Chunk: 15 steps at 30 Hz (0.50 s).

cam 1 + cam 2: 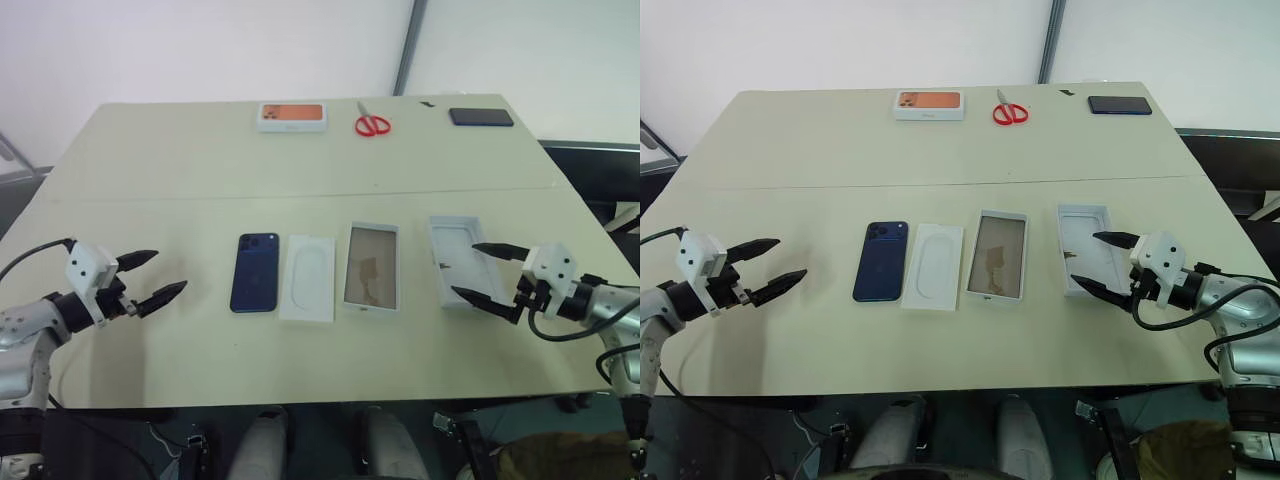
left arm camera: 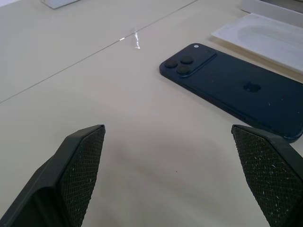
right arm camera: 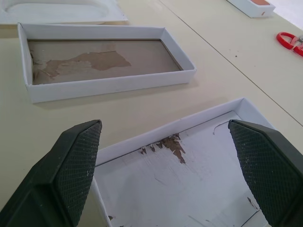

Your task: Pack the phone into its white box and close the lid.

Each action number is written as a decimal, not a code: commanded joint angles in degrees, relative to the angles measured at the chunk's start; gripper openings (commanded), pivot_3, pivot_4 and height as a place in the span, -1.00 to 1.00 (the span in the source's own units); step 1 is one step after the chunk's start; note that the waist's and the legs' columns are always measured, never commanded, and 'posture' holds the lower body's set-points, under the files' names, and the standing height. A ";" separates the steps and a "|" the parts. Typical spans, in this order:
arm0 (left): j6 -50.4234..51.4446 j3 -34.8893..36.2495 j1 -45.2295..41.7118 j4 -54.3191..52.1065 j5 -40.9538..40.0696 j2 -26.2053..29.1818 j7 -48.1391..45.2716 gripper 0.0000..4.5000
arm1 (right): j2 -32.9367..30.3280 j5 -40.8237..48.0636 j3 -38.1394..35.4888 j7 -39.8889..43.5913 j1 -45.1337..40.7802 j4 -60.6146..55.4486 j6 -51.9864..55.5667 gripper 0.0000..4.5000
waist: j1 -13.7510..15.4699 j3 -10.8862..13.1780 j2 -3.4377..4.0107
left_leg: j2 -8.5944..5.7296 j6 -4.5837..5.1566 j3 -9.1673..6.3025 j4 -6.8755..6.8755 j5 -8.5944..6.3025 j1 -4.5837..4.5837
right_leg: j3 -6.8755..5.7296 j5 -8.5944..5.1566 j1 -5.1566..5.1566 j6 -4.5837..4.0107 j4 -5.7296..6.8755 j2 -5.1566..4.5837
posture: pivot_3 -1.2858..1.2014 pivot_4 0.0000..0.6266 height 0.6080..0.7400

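The dark blue phone [image 1: 256, 272] lies back-up on the table, its camera cluster [image 2: 188, 63] at the far corner. To its right sit a flat white insert [image 1: 308, 277], then the white box [image 1: 372, 267] with a tan floor, then the lid [image 1: 457, 258], open side up and white inside. My left gripper [image 1: 153, 278] hovers open over bare table left of the phone. On the other side, my right gripper [image 1: 486, 271] hangs open at the lid's near right edge, holding nothing. In the right wrist view the lid [image 3: 189, 179] lies between the fingers, the box [image 3: 102, 59] beyond.
At the table's far edge lie a white box with an orange top [image 1: 292, 116], red scissors [image 1: 372, 124] and a black slab-like device [image 1: 481, 116]. A seam [image 1: 300, 193] runs across the tabletop. The near edge is close to both arms.
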 commanded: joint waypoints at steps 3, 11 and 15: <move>4.37 1.63 -0.42 -2.36 -3.13 1.01 -0.38 1.00 | -0.59 0.45 -0.75 0.42 -1.44 0.09 -1.35 0.99 | 0.01 0.00 0.00 | 0.00 0.00 0.00 0.00 0.00 0.00 | 0.00 0.00 0.00 0.00 0.00 0.00 | 0.03 -0.52 1.00; 2.74 1.53 0.29 -2.62 -2.39 1.58 -1.70 1.00 | -0.91 0.06 -0.81 1.26 -1.88 1.94 -2.19 0.99 | 0.00 0.00 0.00 | 0.00 0.00 0.01 0.00 0.00 0.00 | 0.00 0.00 0.00 0.00 0.00 0.00 | 0.03 -0.52 1.00; 4.16 1.91 0.44 -4.45 -3.98 0.91 -1.41 1.00 | -0.97 -0.06 -0.63 1.60 -2.62 2.77 -2.43 0.99 | 0.00 0.00 0.00 | 0.00 0.00 0.00 0.00 0.00 0.00 | 0.00 0.00 0.00 0.00 0.00 0.00 | 0.03 -0.52 1.00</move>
